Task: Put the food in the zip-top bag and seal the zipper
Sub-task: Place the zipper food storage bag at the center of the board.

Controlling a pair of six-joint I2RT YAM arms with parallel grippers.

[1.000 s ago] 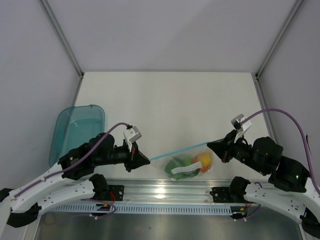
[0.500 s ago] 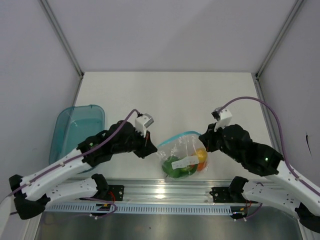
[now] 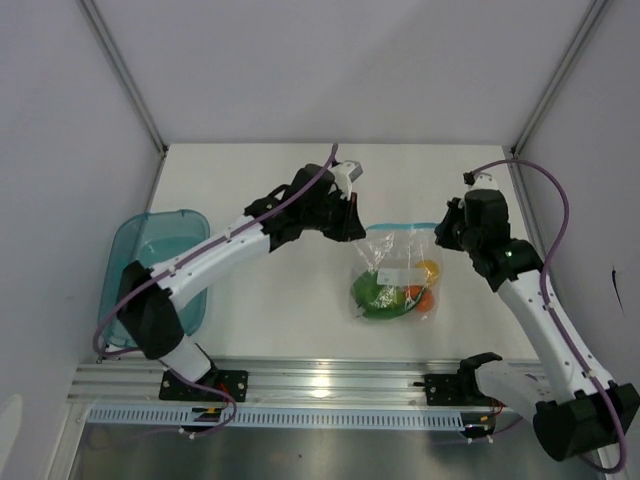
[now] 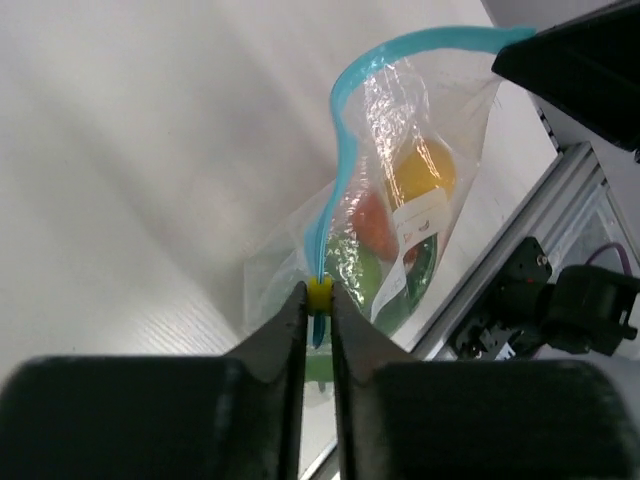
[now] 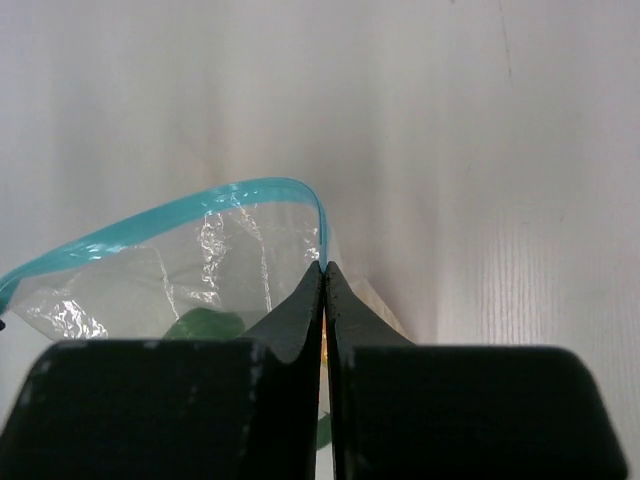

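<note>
The zip-top bag [image 3: 395, 255], where is it now, and who holds it? — Mira

It hangs from both grippers over the table [image 3: 220, 170], right of the middle, with the food [image 3: 380, 295] inside at the near end and the zipper [image 3: 402, 226] on the far side. The left gripper [image 3: 357, 228] has its jaws almost together on one end of the zipper; the right gripper [image 3: 446, 232] has its jaws pressed together on the other end — Tom

What can go wrong from here? — Mira

The zipper bends in an arc, so I cannot tell if the mouth is closed along all its length. If it is not, the round fruits can roll out when the bag moves. Also a sideways pull can draw the thin strip out of the left jaws — Tom

And compared with one second ago? — Mira

Then the bag was near the front rail [image 3: 330, 385] and the zipper was stretched straight between the grippers. Now both arms reach forward, the bag is farther in over the table, and the strip is slack — Tom
</note>
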